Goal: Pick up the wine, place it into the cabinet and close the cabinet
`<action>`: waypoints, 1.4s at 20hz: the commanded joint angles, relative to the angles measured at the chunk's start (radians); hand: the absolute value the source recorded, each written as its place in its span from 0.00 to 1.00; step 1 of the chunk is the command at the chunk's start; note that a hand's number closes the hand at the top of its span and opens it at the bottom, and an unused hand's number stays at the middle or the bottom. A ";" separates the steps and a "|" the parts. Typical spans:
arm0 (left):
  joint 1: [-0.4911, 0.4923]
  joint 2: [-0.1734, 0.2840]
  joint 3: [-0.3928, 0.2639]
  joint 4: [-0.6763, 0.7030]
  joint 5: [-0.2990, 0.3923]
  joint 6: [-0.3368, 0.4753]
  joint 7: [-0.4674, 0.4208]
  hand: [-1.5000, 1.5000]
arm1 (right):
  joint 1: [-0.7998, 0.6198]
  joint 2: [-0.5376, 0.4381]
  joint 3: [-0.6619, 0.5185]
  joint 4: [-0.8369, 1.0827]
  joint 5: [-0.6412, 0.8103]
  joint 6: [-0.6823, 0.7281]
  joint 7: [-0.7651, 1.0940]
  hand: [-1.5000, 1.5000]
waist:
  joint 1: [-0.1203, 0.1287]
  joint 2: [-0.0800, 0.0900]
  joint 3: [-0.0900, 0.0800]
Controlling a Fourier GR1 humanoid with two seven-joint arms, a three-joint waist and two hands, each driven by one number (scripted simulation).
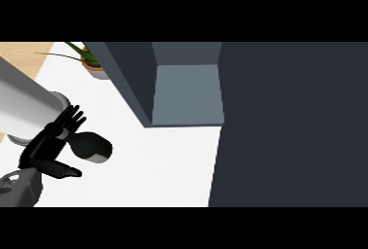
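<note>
Dark wine (92, 147), well left of the open cabinet (185, 95), is approached by the left hand (49, 146) with fingers spread; closing round it is judged next.

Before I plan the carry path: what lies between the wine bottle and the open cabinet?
In the head view, only bare white counter lies between the wine bottle, beside the left hand, and the open cabinet.
</note>
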 commanded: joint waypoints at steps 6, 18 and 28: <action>-0.052 -0.031 -0.065 0.197 -0.075 -0.059 -0.212 0.00 | -0.038 0.012 -0.002 -0.019 -0.035 -0.013 0.025 0.00 | -0.009 0.004 -0.002; -0.067 -0.037 -0.061 0.274 -0.021 -0.153 -0.252 0.00 | -0.008 -0.003 0.011 -0.050 -0.039 0.007 0.055 0.00 | -0.016 0.004 -0.003; -0.054 -0.108 -0.108 0.274 -0.042 -0.097 -0.325 0.00 | -0.020 0.006 -0.020 -0.044 -0.068 0.006 0.044 0.00 | -0.016 0.006 -0.003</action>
